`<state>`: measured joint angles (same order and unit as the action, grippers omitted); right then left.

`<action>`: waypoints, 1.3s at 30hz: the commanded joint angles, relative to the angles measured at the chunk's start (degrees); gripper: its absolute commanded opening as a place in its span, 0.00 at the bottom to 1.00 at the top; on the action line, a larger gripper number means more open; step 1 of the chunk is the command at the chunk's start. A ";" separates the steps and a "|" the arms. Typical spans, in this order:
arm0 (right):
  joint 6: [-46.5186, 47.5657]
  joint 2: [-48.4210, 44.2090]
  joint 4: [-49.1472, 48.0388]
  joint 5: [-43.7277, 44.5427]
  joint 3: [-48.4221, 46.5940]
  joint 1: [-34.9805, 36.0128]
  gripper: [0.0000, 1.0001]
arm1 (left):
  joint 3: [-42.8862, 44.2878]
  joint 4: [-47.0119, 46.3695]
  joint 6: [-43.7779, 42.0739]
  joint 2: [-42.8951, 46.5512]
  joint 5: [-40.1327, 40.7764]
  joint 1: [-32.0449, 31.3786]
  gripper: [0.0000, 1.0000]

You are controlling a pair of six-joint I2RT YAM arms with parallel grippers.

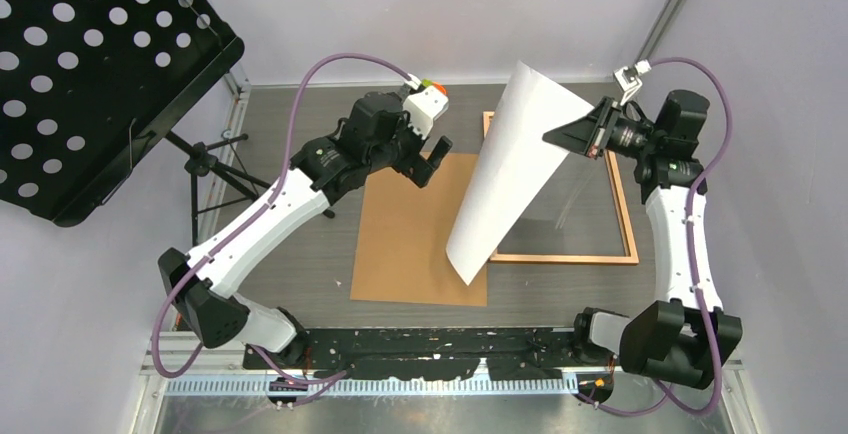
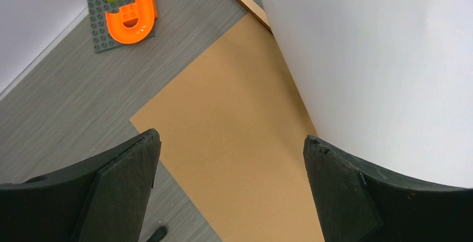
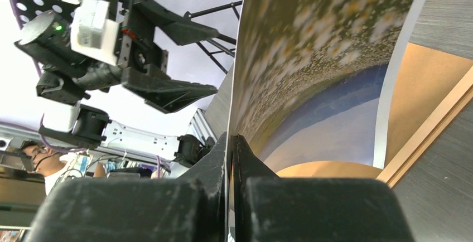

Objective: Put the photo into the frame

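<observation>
The photo (image 1: 510, 164) hangs curled in the air with its white back up, its low corner over the brown backing board (image 1: 410, 244). My right gripper (image 1: 560, 136) is shut on the photo's right edge. In the right wrist view, the gripper (image 3: 230, 137) pinches the sheet, and the printed flowers and blue hills (image 3: 318, 58) face the camera. The wooden frame (image 1: 627, 224) lies flat on the table, its left part under the photo. My left gripper (image 1: 432, 159) is open and empty over the board's far edge, just left of the photo (image 2: 379, 58); in its wrist view (image 2: 230, 137) the jaws stand wide apart.
An orange and green brick toy (image 2: 131, 10) on a grey plate sits at the back, behind the left gripper. A black perforated music stand (image 1: 90, 64) stands off the table's left side. The frame's edge (image 3: 435, 136) and the board (image 3: 418, 86) show below the photo.
</observation>
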<state>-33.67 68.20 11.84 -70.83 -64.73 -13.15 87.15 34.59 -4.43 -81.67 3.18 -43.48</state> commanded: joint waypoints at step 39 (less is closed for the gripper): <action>-84.66 10.15 -104.94 -20.65 7.75 -21.28 0.06 | 0.56 -0.48 2.60 -0.13 -6.25 -0.20 1.00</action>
<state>-107.39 79.61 -74.06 -89.80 -55.61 -32.80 87.15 34.83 -2.81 -82.81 -1.69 -43.48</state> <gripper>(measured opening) 0.062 0.994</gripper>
